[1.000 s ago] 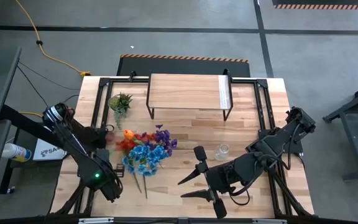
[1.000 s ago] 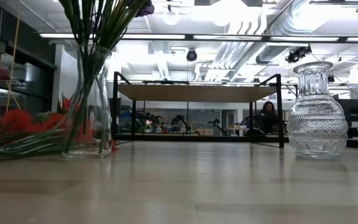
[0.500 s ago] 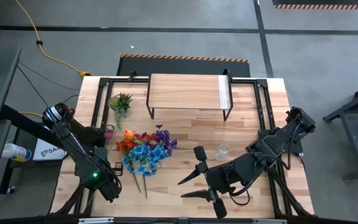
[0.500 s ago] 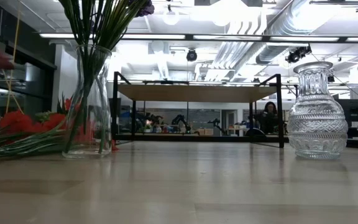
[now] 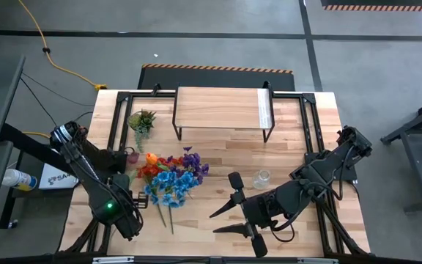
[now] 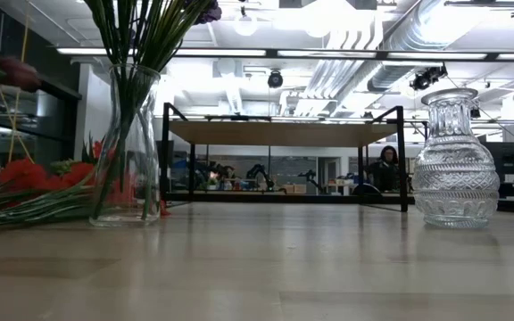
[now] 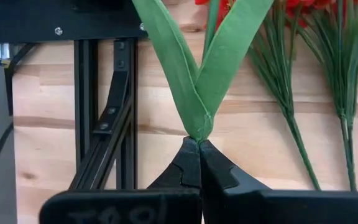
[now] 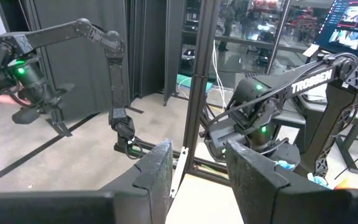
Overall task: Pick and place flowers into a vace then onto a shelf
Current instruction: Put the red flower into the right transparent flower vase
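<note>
A heap of flowers (image 5: 171,178) with red and orange blooms lies on the table left of centre, beside blue and purple ones standing in a clear glass vase. My left gripper (image 7: 199,142) stands just left of the heap (image 5: 123,160), pointing steeply down, shut on one green-stemmed flower with a dark red bloom (image 5: 132,154). That bloom shows high above the table in the low view (image 6: 16,71). A clear cut-glass vase (image 5: 262,178) stands upright right of centre (image 6: 456,160). The shelf (image 5: 222,110) stands at the far middle. My right gripper (image 5: 222,216) hovers open near the front (image 8: 204,174), with nothing between its fingers. My left gripper pinches the flower between its two fingertips at the point where two broad green leaves join the stem (image 7: 199,127). The fingers slant down from above. The leaves and stem run on past the fingertips toward the red bloom, which is up in the air.
A small spiky green plant (image 5: 141,119) is at the far left, close to the shelf's left legs. Black frame rails (image 5: 116,125) run along the table's left and right sides. Bare wood lies between the flower heap and the cut-glass vase.
My left gripper has risen, still shut on the flower. The dark red bloom has climbed higher above the table and drifted a little toward the heap. My right gripper and the vase have kept still.
</note>
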